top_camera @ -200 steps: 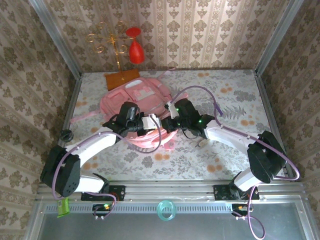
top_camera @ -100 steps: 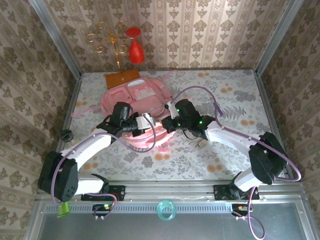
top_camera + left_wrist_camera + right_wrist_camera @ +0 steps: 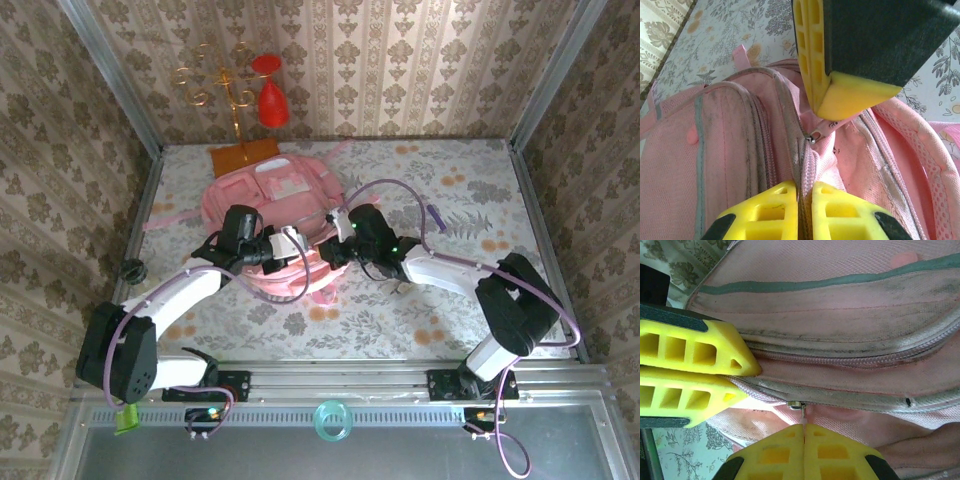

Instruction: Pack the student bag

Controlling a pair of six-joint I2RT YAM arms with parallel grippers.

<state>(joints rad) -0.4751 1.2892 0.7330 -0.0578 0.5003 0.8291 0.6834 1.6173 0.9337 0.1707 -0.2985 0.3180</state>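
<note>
Student bag [image 3: 268, 190]: pink, soft, lying flat on the floral surface [image 3: 470, 300], left of centre and toward the back, near end lodged between the two hands. Placed just in front of an orange-brown board [image 3: 243, 155] at the far edge; touching or apart, not determinable. Pink strap [image 3: 165, 218] trailing out to the left across the surface. Left hand [image 3: 303, 248]: reaching in from the left over the near end of the bag, closed, yellow fingers [image 3: 775, 212] pressed together on the bag's fabric edge beside the zip. Seen from the right wrist camera as two yellow fingers [image 3: 695, 347] nipping the end of the grey, soiled edge strip [image 3: 855, 399]. Right hand [image 3: 328, 252]: reaching in from the right, almost tip to tip with the left hand, closed, fingers [image 3: 775, 455] clamped on the zipper pull [image 3: 803, 416]. Slider [image 3: 796, 404] seated on the edge strip just above those fingertips, with the pull running from it straight down into the grip. From the left wrist camera: right-hand finger [image 3: 840, 95] above, pink pull emerging under its tip, slider just below it. Extent of zip opening: cannot tell. Second zip line [image 3: 865, 361] parallel and above, fully closed along the visible stretch. Gold wire stand [image 3: 215, 85] and red goblet-shaped item [image 3: 272, 100] against the back wall, well apart from the bag.
</note>
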